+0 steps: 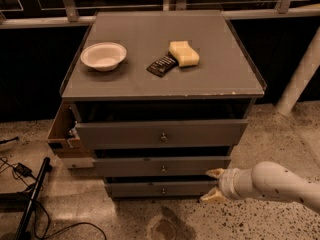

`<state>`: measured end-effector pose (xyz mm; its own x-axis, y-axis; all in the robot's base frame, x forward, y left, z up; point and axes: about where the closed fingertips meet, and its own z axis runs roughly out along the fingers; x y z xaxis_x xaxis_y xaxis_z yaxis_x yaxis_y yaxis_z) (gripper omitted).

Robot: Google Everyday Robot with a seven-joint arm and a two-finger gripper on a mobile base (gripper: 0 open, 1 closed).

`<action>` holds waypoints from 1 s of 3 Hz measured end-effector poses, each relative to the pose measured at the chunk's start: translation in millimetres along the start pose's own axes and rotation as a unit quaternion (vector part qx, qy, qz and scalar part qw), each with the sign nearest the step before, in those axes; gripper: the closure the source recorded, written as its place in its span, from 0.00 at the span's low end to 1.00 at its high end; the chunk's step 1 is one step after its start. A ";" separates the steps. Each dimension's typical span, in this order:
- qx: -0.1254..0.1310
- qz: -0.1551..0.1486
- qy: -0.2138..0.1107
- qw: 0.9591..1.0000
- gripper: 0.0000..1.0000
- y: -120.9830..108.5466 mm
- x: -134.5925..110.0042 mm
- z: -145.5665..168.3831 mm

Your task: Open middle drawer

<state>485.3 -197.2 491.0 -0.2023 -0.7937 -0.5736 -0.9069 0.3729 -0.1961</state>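
Three drawer fronts: grey, stacked under the bench (150, 81) top. The top drawer (120, 134) is the tallest, with a separate brown box at its left.
Middle drawer (125, 166): a long grey front between the top drawer and the bottom drawer (130, 189), with a small round knob (163, 168) at its centre.
End effector (212, 185): low on the right, just in front of the right ends of the middle and bottom fronts. Its two pale fingers are spread apart and point left.
Relation: the knob lies left of the end effector and slightly above it, clearly apart. Whether the upper fingertip touches the front cannot be told.
Bench top: white bowl (103, 56), yellow sponge (184, 53) and a dark packet (162, 65) touching the sponge.
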 end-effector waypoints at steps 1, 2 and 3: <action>0.004 -0.005 -0.017 1.000 0.00 -8.8 6.9 15.0; 0.006 -0.010 -0.035 0.999 0.00 -19.0 9.3 28.8; 0.007 -0.015 -0.050 0.999 0.00 -29.1 8.1 41.5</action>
<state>525.4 -194.5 459.1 -0.1359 -0.7530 -0.6438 -0.9070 0.3560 -0.2250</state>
